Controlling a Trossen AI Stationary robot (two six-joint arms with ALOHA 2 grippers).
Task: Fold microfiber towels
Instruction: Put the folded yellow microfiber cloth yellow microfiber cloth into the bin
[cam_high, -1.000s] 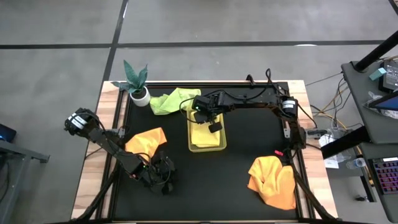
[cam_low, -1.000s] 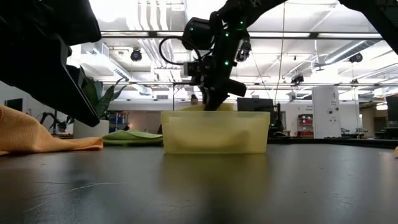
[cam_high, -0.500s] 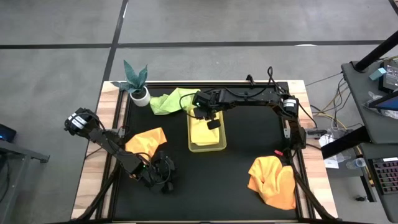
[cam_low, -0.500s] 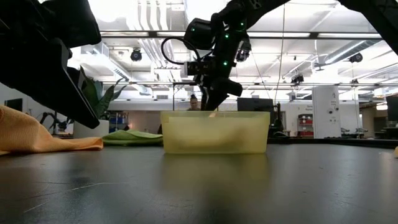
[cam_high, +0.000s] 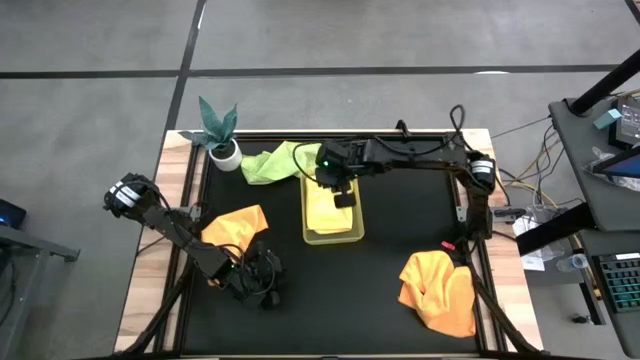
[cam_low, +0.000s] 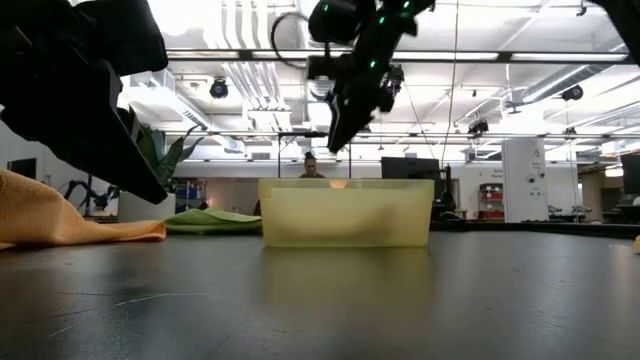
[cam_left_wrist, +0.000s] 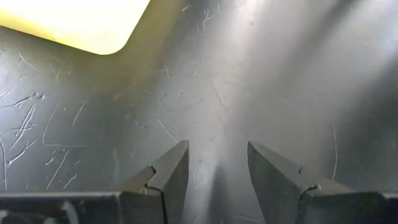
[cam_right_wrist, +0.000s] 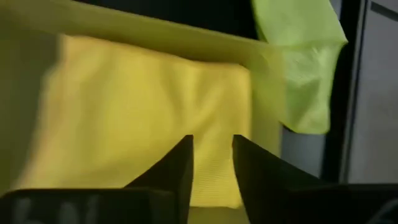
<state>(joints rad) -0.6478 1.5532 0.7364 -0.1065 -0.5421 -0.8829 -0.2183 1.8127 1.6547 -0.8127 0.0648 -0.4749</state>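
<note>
Risk lay with the right claw (cam_high: 341, 190), empty and slightly parted above the tray (cam_high: 309, 232) at frame centre: dipping again could snag the folded yellow towel (cam_right_wrist: 143, 143) inside. Left claw (cam_left_wrist: 214, 171), parted and empty, hovered low over the desk (cam_high: 400, 240), lower left.

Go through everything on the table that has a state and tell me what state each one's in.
Right gripper: jaws open, empty, raised above the tray.
Left gripper: jaws open, empty, low over the mat.
Tray: upright, holding a towel.
Pale yellow towel: folded flat in the tray.
Green towel: crumpled, unfolded.
Orange towel by the left arm: rumpled, unfolded.
Orange towel at the right: bunched, unfolded.
Potted plant: upright.
</note>
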